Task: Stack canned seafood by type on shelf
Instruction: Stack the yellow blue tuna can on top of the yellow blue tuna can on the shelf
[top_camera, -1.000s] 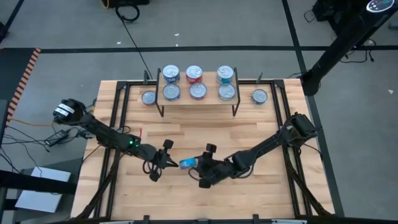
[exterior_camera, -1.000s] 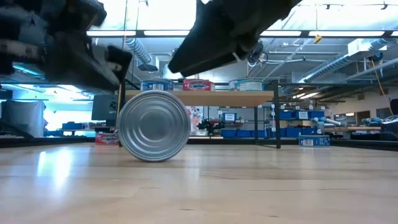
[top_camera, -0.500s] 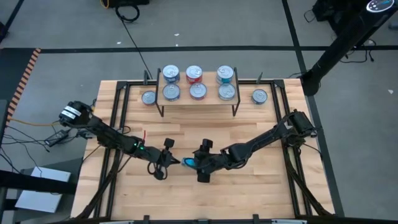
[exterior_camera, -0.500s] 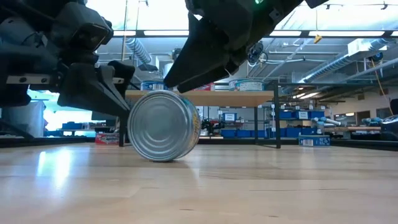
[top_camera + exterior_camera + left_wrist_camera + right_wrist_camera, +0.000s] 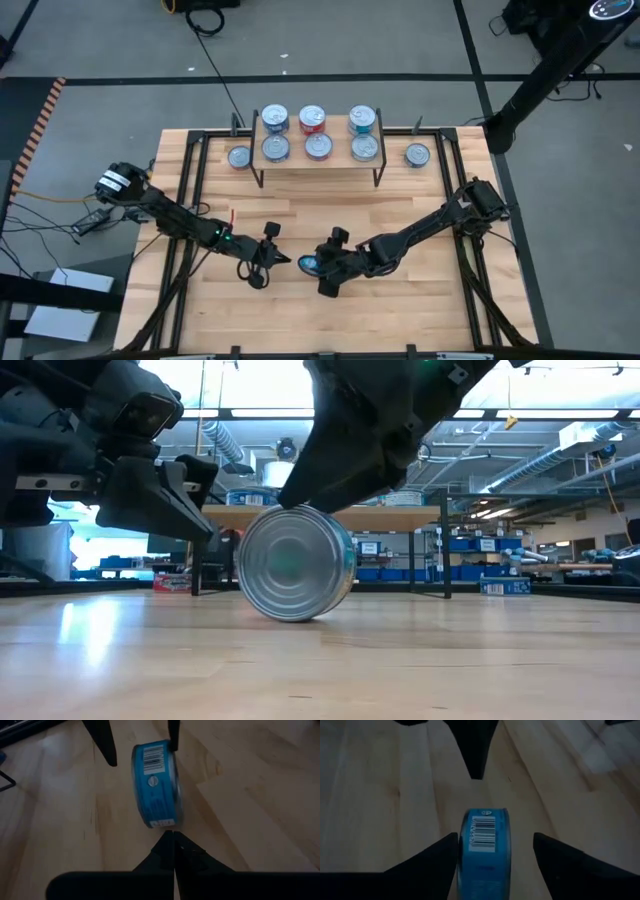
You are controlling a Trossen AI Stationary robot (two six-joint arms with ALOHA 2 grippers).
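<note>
I have the blue tin (image 5: 482,851) standing on its edge on the table (image 5: 420,320), well in front of the shelf (image 5: 318,160). My right gripper (image 5: 322,267) is spread wide around it — one finger each side, not yet pinching. The left gripper (image 5: 282,261), fingers pressed together, sits just beside the tin, I think to stop it rolling.

Blue tin (image 5: 483,847) between spread fingers (image 5: 427,862)
</note>
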